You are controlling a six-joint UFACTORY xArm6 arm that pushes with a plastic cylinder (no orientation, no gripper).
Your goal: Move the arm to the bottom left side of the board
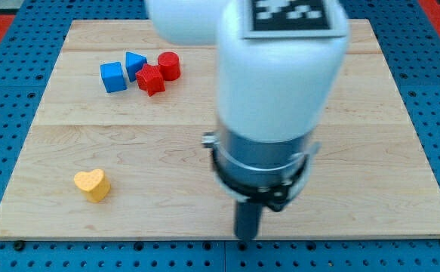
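Bottom left side of the pale wooden board (pixel 61 219) is bare wood; nearest thing there is the yellow heart-shaped block (pixel 92 184), just above that corner. My tip (pixel 247 237) sits at the bottom edge, a bit right of centre, touching no block, holding nothing (plain rod, no grasp). Likely clear path leftward below the heart. Blue cube (pixel 113 77), blue triangular block (pixel 135 64), red star-like block (pixel 151 79) & red cylinder (pixel 168 66) cluster top left, well apart from tip. White arm body (pixel 280 68) hides board centre; very end of the tip is blurred.

blue pegboard (pixel 8 91), red strip (pixel 438 11) top right
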